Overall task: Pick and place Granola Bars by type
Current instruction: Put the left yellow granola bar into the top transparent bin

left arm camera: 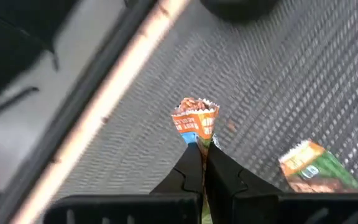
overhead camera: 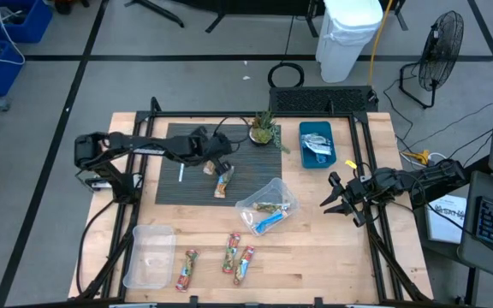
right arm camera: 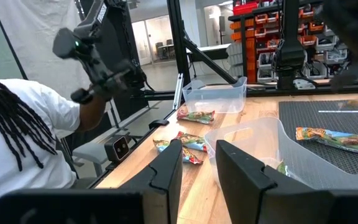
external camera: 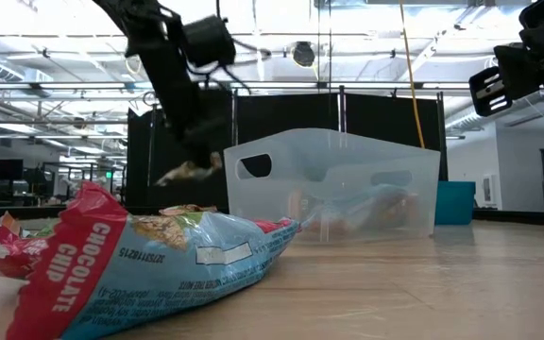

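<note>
Four granola bars (overhead camera: 234,254) lie loose on the bench (overhead camera: 332,257), two clear bins (overhead camera: 148,254), one teal bin (overhead camera: 317,144), one potted plant (overhead camera: 264,128).

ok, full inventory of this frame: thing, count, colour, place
granola bars: three, orange-green, front of table; one on mat; some in mid-table bin
clear bins: one mid-table, one front left
blue bin: one, back right, silvery packets inside
dark mat: one, table's back half
potted plant: one, green, mat's back edge
person: white top, beyond table
left gripper: fingers shut on a bar, over mat
right gripper: right edge, empty
</note>
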Robot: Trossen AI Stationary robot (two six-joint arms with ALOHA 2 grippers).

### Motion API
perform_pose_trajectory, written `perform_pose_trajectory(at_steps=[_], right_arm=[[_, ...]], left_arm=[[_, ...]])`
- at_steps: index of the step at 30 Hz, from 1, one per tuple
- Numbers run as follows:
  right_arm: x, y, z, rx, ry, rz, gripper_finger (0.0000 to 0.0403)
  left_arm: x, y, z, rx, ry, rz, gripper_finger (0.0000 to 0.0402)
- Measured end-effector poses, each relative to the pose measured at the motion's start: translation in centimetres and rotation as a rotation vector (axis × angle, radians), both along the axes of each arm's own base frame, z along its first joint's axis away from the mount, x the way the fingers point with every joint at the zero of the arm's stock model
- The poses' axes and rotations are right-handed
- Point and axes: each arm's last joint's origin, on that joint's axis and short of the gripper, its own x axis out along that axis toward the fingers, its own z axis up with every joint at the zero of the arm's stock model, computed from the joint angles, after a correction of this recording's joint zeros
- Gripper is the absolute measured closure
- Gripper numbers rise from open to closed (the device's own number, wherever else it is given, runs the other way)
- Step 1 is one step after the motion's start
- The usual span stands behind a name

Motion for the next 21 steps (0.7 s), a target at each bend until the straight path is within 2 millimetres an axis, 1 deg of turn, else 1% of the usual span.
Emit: perform_pose_trajectory(at_steps=[3, 8, 10, 12, 15, 18, 21], right_arm=[[0.0, 0.0, 0.0, 0.000, 0.000, 0.000, 0.0314], [0.0, 0.0, 0.0, 0.000, 0.000, 0.000, 0.0314], [0.0, 0.0, 0.0, 0.000, 0.000, 0.000, 0.0314], [0.0, 0.0, 0.0, 0.000, 0.000, 0.000, 0.0314], [0.0, 0.0, 0.0, -0.001, 0.003, 0.001, 0.0314], [0.0, 0.0, 0.0, 0.000, 0.001, 0.000, 0.0314], [0.0, 0.0, 0.0, 0.000, 0.001, 0.000, 0.0314]], left_arm=[[-0.4, -0.5, 1.7, 0.074, -0.046, 0.004, 0.0397], [-0.9, -1.2, 3.7, 0.104, -0.116, -0.040, 0.0397], [-1.4, -1.5, 3.7, 0.093, -0.133, -0.104, 0.0397], [-1.7, -1.9, 3.6, 0.066, -0.224, -0.228, 0.0398], [-3.3, -2.3, 2.5, 0.015, -0.340, -0.362, 0.0397], [-5.3, -2.4, 2.1, 0.019, -0.445, -0.364, 0.0398], [-7.6, -2.4, 2.4, 0.039, -0.517, -0.332, 0.0398]])
